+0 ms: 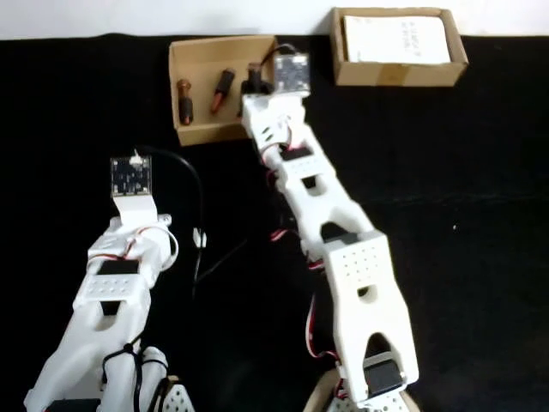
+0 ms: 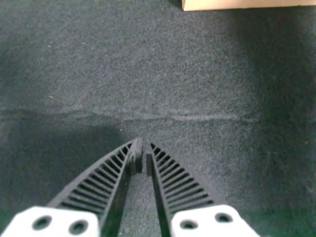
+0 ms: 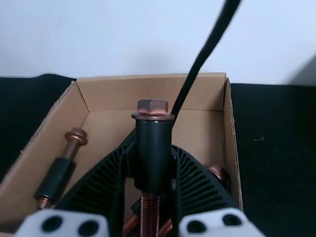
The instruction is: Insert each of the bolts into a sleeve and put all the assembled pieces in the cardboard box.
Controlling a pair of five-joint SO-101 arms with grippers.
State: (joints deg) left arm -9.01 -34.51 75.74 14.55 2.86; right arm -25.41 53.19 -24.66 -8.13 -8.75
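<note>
My left pincer (image 2: 143,157) is pinched together, its tips meeting with nothing between them, low over the bare black desk (image 2: 148,74) on the near left. My right arm lies out across the desk to its far edge. There my right pincer (image 3: 150,165) is clamped on a black sleeve (image 3: 153,145) with a copper bolt (image 3: 152,106) through it. The bolt's head sits on top of the sleeve and its thread shows below. I hold this piece upright over the box (image 3: 148,94), towards its right wall. On the box floor lie three more assembled ones: a piece (image 1: 184,97) by the left wall, another piece (image 1: 223,90) between it and my right pincer, and one beneath that pincer by the right wall. Farther right along the far edge, apart from the first, a second box (image 1: 399,73) holds a white sheet (image 1: 396,39).
</note>
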